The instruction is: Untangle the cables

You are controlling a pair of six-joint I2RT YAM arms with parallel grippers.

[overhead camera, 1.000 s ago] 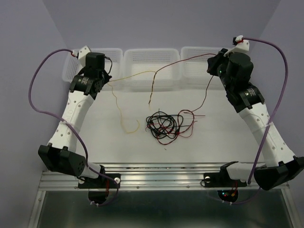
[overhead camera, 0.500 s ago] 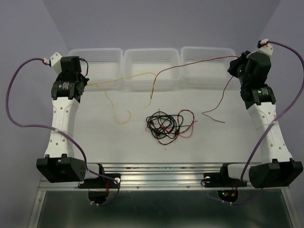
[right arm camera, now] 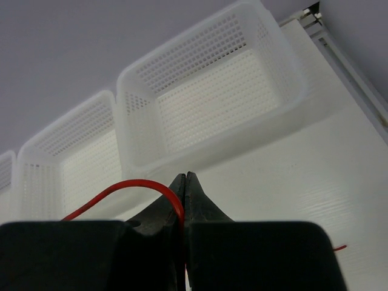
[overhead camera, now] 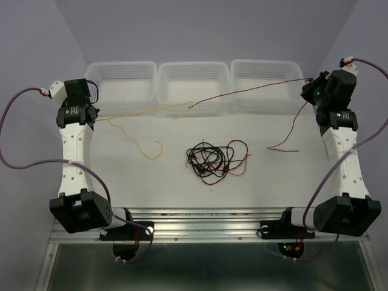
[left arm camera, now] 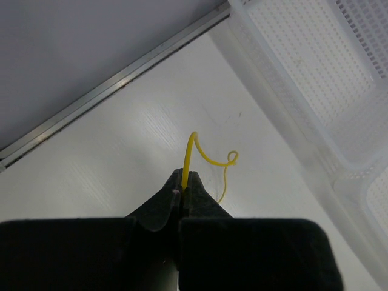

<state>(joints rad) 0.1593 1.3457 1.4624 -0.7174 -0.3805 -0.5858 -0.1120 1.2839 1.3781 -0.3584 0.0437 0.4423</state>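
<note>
My left gripper (overhead camera: 94, 115) at the far left is shut on a yellow cable (overhead camera: 145, 111); in the left wrist view the yellow cable (left arm camera: 191, 148) runs out between the closed jaws (left arm camera: 184, 176). My right gripper (overhead camera: 309, 80) at the far right is shut on a red cable (overhead camera: 254, 89), which shows in the right wrist view (right arm camera: 130, 185) by the closed jaws (right arm camera: 183, 179). The two cables are stretched taut and meet near the middle basket (overhead camera: 191, 105). Loose ends hang down on each side. A tangle of black and red cables (overhead camera: 212, 160) lies on the table centre.
Three white mesh baskets stand along the back edge: left (overhead camera: 121, 82), middle (overhead camera: 193, 76), right (overhead camera: 264, 73). Purple arm cables loop out at both sides (overhead camera: 12, 151) (overhead camera: 379, 121). A metal rail (overhead camera: 206, 218) runs along the table's near edge.
Both arms have swung outward, left going left and right going right, pulling the yellow and red cables apart and taut. The centre tangle has not moved.
</note>
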